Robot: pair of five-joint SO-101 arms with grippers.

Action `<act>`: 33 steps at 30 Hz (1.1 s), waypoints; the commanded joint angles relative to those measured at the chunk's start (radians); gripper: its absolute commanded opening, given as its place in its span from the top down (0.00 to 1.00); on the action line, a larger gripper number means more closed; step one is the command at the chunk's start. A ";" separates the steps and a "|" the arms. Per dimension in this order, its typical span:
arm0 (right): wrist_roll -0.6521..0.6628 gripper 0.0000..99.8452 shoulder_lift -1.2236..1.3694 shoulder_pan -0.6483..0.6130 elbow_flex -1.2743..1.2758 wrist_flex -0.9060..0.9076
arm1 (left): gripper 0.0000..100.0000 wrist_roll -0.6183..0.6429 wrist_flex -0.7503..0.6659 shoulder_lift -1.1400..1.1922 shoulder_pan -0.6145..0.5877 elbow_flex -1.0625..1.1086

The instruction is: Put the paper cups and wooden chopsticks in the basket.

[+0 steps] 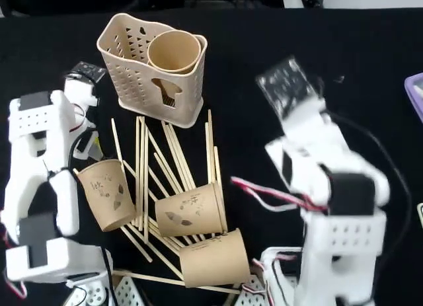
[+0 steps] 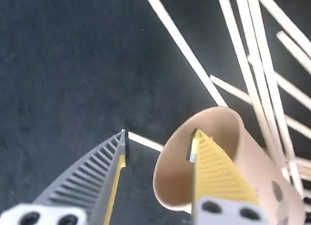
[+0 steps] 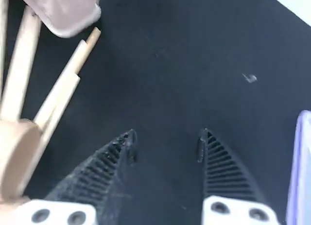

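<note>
right arm — blurred | paper cup, purple object — cut off

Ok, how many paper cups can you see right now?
4. One cup stands in the basket. Three lie among the chopsticks: left cup at the left gripper, middle cup, near cup. Nested ones could be hidden.
</note>
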 commanded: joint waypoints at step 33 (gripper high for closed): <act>0.091 0.80 -0.142 0.114 0.278 -0.075 | 0.78 -0.663 0.423 -0.210 0.226 0.073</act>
